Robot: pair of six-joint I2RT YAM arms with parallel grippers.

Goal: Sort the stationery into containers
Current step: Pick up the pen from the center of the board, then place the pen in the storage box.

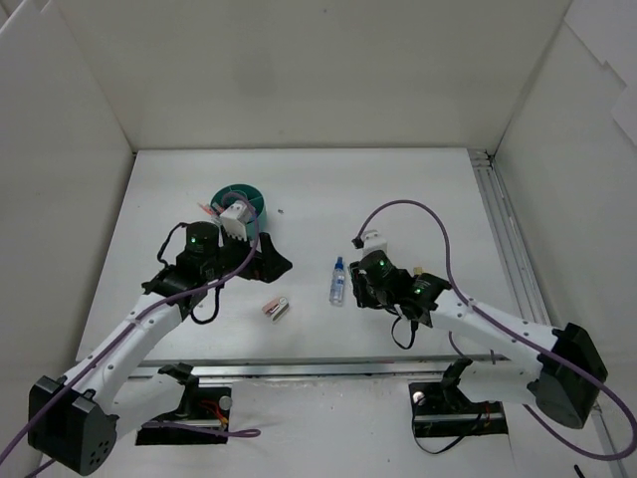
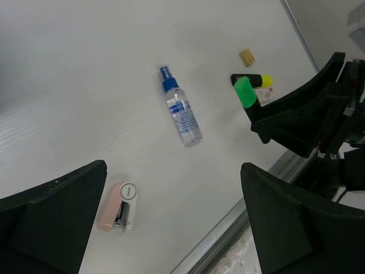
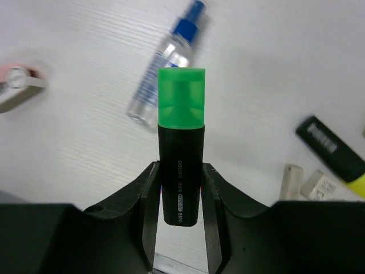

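My right gripper point(image 3: 181, 191) is shut on a black highlighter with a green cap point(image 3: 181, 142), held above the table; its cap also shows in the left wrist view point(image 2: 244, 91). My left gripper point(image 2: 174, 228) is open and empty, above a small pink and white item point(image 2: 118, 206). A clear bottle with a blue cap point(image 2: 181, 114) lies flat between the arms point(image 1: 338, 282). A yellow highlighter point(image 3: 333, 157), two pale erasers point(image 3: 291, 181) and a tan eraser point(image 2: 247, 56) lie near the right gripper point(image 1: 360, 287). The teal tub point(image 1: 239, 195) stands behind the left gripper point(image 1: 264, 264), partly hidden by the wrist.
White walls close in the table at the back and both sides. A metal rail point(image 1: 503, 239) runs along the right edge, and another runs along the near edge point(image 2: 228, 240). Purple cables loop over both arms.
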